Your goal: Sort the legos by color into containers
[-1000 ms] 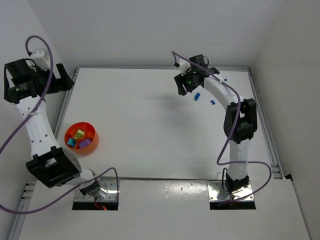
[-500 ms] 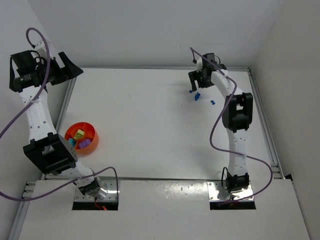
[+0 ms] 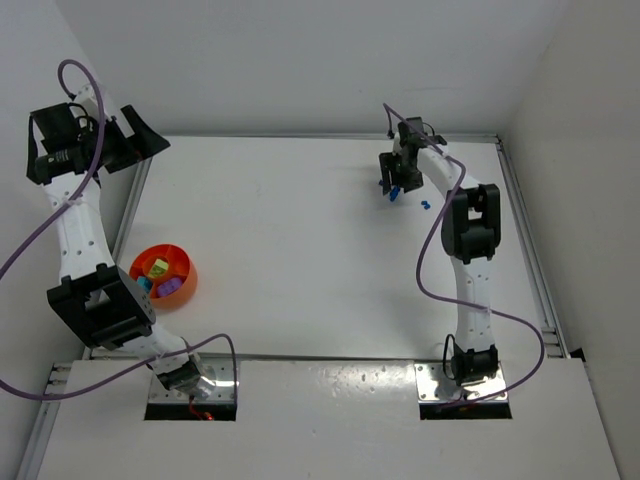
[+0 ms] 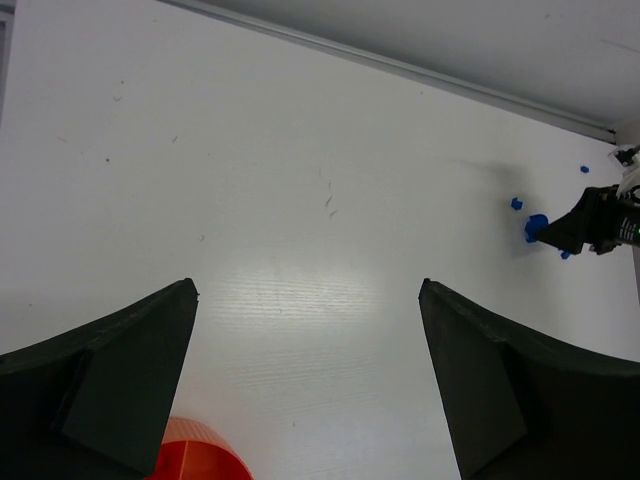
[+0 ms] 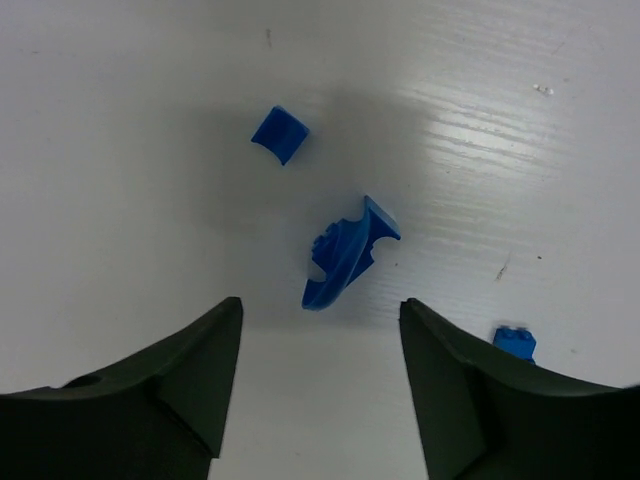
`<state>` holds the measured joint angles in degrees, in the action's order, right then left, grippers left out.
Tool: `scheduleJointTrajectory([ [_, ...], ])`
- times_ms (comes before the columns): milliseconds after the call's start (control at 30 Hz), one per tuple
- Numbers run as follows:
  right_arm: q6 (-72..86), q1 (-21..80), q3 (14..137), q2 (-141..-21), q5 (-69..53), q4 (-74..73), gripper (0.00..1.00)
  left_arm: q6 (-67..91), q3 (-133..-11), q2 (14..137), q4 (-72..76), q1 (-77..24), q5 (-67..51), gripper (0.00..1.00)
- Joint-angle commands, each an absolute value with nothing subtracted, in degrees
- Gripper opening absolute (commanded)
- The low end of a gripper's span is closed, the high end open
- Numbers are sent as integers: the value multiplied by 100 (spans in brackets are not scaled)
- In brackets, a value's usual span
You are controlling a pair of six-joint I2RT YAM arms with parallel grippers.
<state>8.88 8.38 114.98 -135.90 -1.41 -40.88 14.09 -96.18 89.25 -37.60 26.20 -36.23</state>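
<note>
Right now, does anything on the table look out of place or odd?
Yes. The orange bowl near the left arm holds legos of yellow, cyan and purple together, odd for a colour sort. Several blue legos lie loose at the far right, below the open right claw.

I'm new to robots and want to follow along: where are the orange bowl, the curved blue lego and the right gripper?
orange bowl [image 3: 189, 284], top view, right rim.
curved blue lego [image 5: 346, 256], right wrist view, its middle.
right gripper [image 5: 320, 308], right wrist view, gap between its fingertips.
</note>
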Motion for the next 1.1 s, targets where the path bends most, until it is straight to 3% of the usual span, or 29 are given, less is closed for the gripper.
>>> scheduleJointTrajectory([
  [0, 1151, 809, 11496, -13649, 26, -4034, 61, 1468, -9571, 8710, -3568, 2575, -3577, 99],
  [300, 1012, 756, 11496, -13764, -157, -3981, 13, 1521, -9352, 8473, -3568, 2575, -3331, 99],
  [400, 826, 756, 11435, -13589, -535, -3981, 5, 1389, -9229, 8342, -3568, 2575, -3401, 99],
  [500, 519, 756, 11364, -13369, -1088, -3981, 0, 1240, -8957, 8279, -3568, 2575, -3725, 99],
  [667, -243, 887, 10276, -12456, -2635, -3552, 0, 774, -8404, 8007, -3568, 2575, -4700, 99],
  [800, -439, 1229, 9940, -11883, -3812, -3410, 0, 773, -8026, 7788, -3568, 2575, -4808, 99],
  [933, -317, 1764, 10239, -11822, -4244, -3516, 0, 773, -7788, 7550, -3568, 2575, -4676, 99],
  [1067, 53, 2564, 10090, -11672, -4552, -2543, 0, 773, -7787, 7445, -3507, 2575, -4614, 99],
])
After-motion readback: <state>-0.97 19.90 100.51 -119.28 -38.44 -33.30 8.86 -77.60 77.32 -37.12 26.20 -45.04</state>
